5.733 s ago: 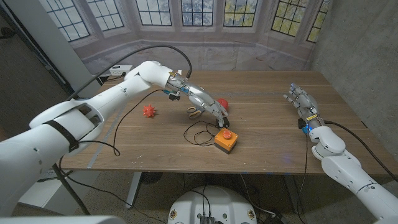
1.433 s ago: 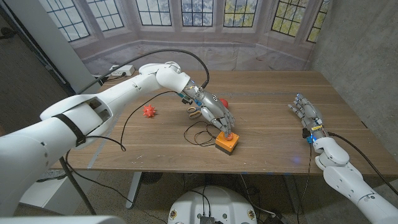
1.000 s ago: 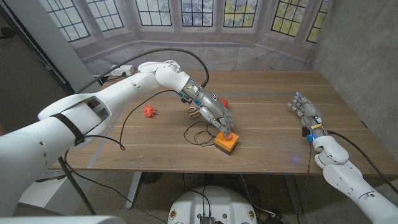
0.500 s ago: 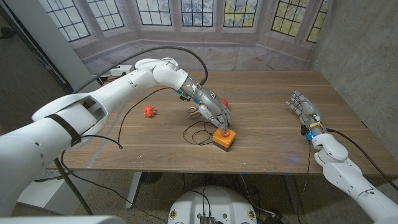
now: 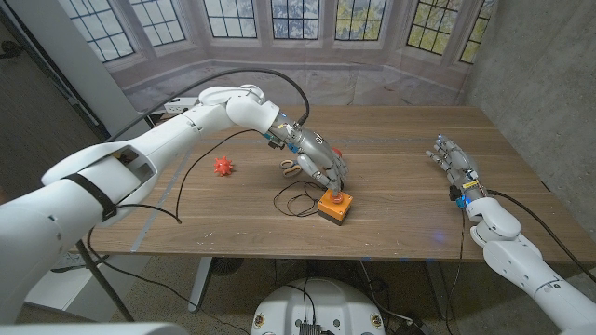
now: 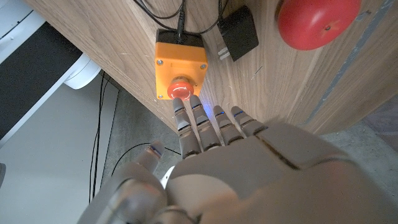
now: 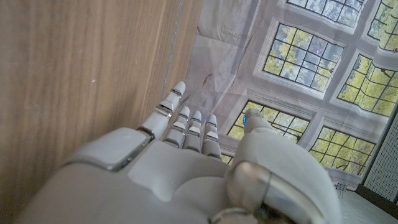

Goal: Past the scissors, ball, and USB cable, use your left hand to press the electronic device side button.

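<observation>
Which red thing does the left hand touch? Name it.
The red button on the orange box; the left hand's fingertips reach it. The red ball and spiky red toy lie apart.

orange box device (image 5: 335, 207) with a round red button (image 6: 180, 91) on top, sitting flat near the table's front edge. black cable plugged into one side, a small black block (image 6: 239, 40) just beside it. left hand (image 5: 319, 163) over the box, fingers extended, fingertips (image 6: 179, 111) at the red button; contact cannot be confirmed.
</observation>
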You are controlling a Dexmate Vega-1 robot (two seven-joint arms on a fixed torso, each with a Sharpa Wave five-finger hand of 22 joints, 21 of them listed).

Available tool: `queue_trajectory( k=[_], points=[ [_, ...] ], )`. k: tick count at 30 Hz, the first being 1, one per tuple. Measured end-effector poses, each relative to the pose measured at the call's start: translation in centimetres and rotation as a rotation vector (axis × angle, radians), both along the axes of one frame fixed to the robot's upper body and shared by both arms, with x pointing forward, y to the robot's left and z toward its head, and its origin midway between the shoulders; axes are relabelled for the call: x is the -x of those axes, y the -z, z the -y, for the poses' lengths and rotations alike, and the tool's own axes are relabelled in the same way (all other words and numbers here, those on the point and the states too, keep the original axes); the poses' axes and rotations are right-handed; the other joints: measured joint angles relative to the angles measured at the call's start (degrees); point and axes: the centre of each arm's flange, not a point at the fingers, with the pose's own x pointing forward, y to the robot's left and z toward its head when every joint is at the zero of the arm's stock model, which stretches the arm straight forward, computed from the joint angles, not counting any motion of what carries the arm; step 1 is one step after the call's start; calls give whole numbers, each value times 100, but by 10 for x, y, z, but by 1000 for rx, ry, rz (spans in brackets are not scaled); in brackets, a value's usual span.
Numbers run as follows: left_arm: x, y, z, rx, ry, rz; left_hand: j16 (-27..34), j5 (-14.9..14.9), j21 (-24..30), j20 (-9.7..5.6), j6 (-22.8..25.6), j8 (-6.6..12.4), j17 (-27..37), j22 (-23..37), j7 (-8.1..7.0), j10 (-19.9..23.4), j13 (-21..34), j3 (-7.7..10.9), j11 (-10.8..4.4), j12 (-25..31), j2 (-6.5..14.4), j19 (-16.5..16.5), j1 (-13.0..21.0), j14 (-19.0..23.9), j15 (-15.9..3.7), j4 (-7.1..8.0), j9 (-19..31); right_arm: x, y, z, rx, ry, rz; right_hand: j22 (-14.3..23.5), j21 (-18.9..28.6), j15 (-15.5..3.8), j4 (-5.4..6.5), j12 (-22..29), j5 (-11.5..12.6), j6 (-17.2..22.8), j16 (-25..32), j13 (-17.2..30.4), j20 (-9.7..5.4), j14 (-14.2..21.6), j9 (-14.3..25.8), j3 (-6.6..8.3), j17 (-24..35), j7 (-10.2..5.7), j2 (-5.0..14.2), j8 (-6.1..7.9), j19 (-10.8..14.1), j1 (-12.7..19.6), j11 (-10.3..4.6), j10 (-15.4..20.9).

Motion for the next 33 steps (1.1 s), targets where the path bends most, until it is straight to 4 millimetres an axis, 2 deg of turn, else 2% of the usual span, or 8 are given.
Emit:
queue_trajectory(
  k=[14, 33],
  points=[
    [2, -6, -4, 61, -16, 19, 0, 0, 0, 0, 0, -27, 0, -14, -1, 0, -1, 18, 1, -24, 0, 0, 0, 10, 11, -18, -14, -2, -2, -4, 8, -8, -3, 0, 0, 0, -24, 0, 0, 0, 0, 0, 0, 0, -1, 24, 0, 0, 0, 0, 0, 0, 0, 0],
    [3, -8, -21, 233, -71, 29, 0, 0, 0, 12, -94, -26, 0, -13, 29, -32, -1, 18, -31, -45, -25, 33, 25, 82, 0, -18, -13, -5, -8, -12, 27, -22, -7, 0, 0, -1, -48, 0, 0, 0, 0, 0, 0, 0, -1, 48, 0, 0, 0, 0, 0, 0, 0, 0]
  ],
)
